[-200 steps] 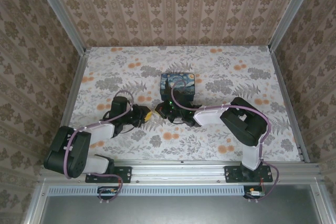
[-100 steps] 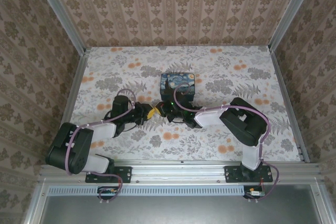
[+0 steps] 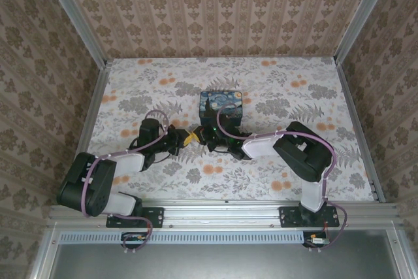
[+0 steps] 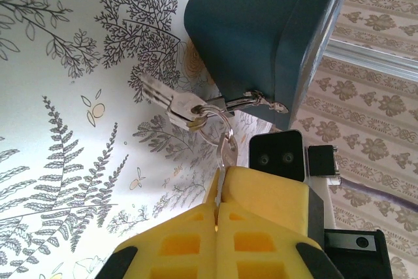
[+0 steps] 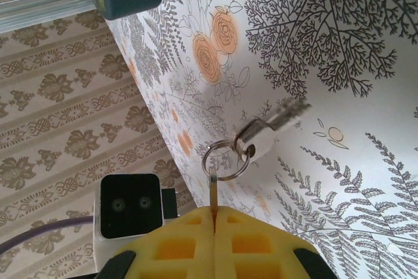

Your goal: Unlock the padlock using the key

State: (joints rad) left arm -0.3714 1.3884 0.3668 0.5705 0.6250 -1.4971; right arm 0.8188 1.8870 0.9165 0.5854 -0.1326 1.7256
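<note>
In the right wrist view my right gripper (image 5: 213, 210) is shut on the key (image 5: 213, 191), a thin brown-orange strip seen edge-on. Its top goes through a steel ring (image 5: 206, 159) that carries silvery spare keys (image 5: 271, 125). My left gripper (image 4: 221, 178) is shut on a flat key head (image 4: 227, 151) hanging from the ring (image 4: 204, 134); it looks like the same key. From above, the left gripper (image 3: 190, 138) and right gripper (image 3: 204, 135) meet tip to tip. The padlock is partly hidden.
The blue swirl-painted tin box (image 3: 222, 104) stands just behind the grippers, close in the left wrist view (image 4: 261, 24), with a silvery latch (image 4: 256, 100) on its lower edge. Flower-patterned table (image 3: 281, 89) lies open on all sides, and papered walls enclose it.
My left gripper has moved a little forward and right, closing up against the right gripper in front of the box. The right arm has hardly moved.
</note>
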